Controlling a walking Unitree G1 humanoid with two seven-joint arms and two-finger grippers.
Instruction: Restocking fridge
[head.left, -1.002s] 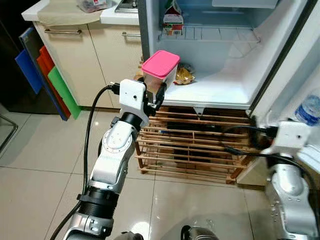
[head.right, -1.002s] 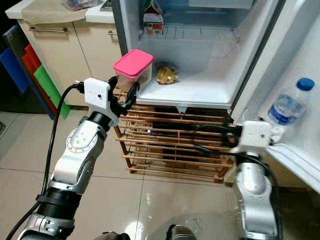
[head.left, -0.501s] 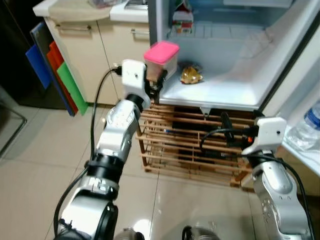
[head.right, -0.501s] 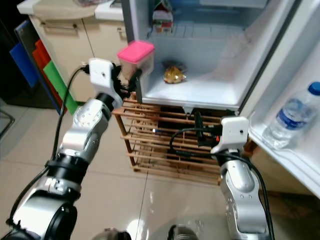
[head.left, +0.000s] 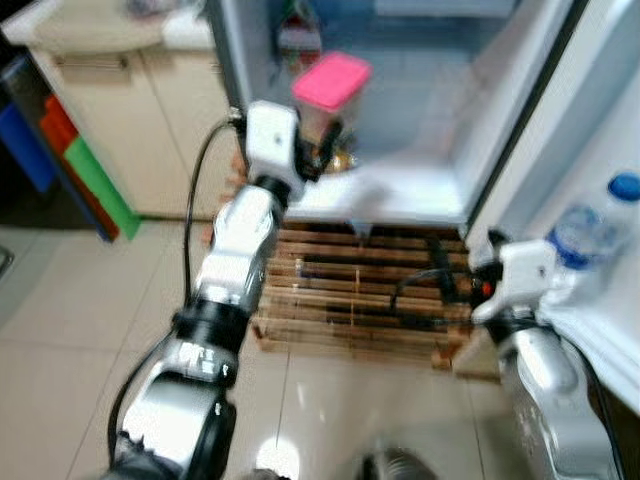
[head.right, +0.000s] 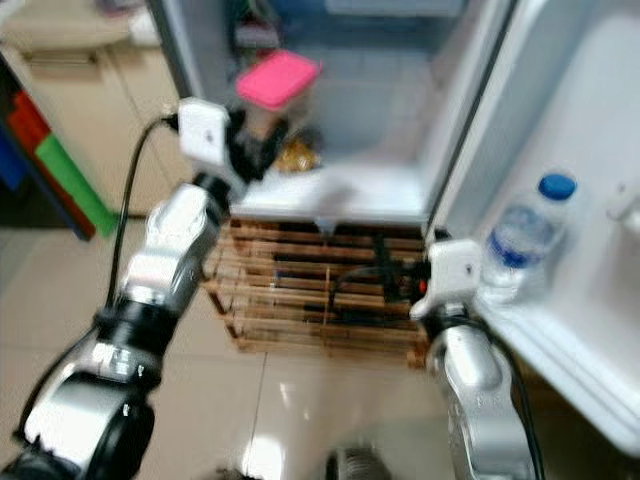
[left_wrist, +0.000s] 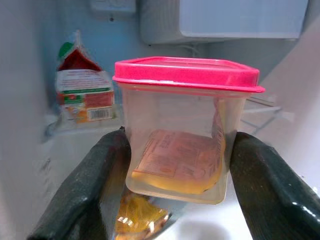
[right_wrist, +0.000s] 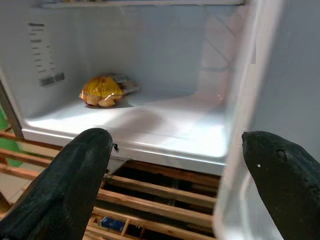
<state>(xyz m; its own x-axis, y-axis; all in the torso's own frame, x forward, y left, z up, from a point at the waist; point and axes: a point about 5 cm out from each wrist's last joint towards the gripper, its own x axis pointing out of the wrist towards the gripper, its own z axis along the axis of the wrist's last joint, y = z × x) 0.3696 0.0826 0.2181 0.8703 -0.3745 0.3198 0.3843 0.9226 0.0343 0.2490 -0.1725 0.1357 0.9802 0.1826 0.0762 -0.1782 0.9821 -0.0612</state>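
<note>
Left wrist view: the left gripper (left_wrist: 176, 165) clamps the pink-lidded container (left_wrist: 184, 125) over the fridge floor's (right_wrist: 165, 125) front edge for shelving; the right gripper (right_wrist: 175, 165) hangs splayed.

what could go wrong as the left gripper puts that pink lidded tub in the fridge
The left gripper holds the pink-lidded container by its sides right above the yellow bag on the fridge floor, so lowering here could crush the bag or leave the container tilted. The milk carton stands close behind; pushing deeper might knock it.

I see open floor in the fridge (right_wrist: 165, 135) right of the yellow bag (right_wrist: 102, 91); a carton (left_wrist: 82, 85) stands on the shelf above.
</note>
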